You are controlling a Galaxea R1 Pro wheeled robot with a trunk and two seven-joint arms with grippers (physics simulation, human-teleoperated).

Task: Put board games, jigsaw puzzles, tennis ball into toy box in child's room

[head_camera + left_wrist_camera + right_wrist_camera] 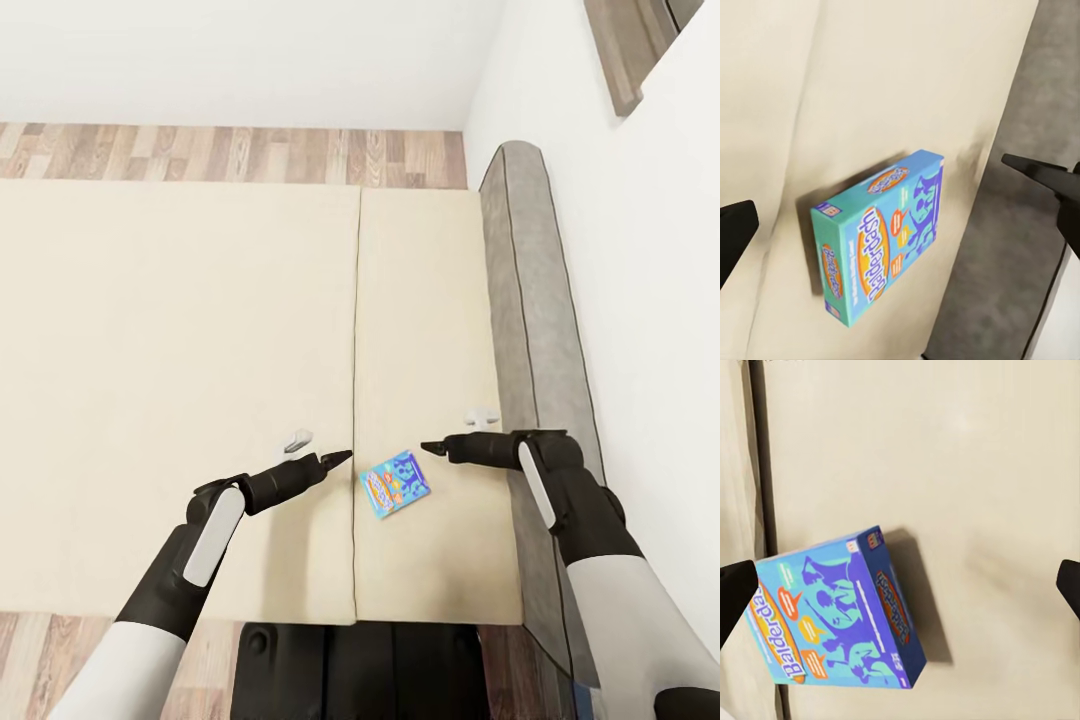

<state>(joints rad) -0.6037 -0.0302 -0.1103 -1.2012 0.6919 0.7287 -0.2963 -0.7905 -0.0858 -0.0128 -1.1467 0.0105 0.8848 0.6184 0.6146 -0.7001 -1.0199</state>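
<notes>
One wide beige bed (180, 380) lies below me, its grey headboard (540, 330) along the right. My left gripper (340, 459) and right gripper (433, 447) hover either side of the small blue board game (395, 484) lying flat on the mattress; both jaws look spread apart, touching nothing

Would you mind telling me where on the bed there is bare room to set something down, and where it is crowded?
The bed is bare beige mattress from its seam to the left edge, and from the blue board game up to the far edge. The narrow strip beside the grey headboard is also free. It is crowded only between the left gripper and right gripper, where the game lies.
</notes>
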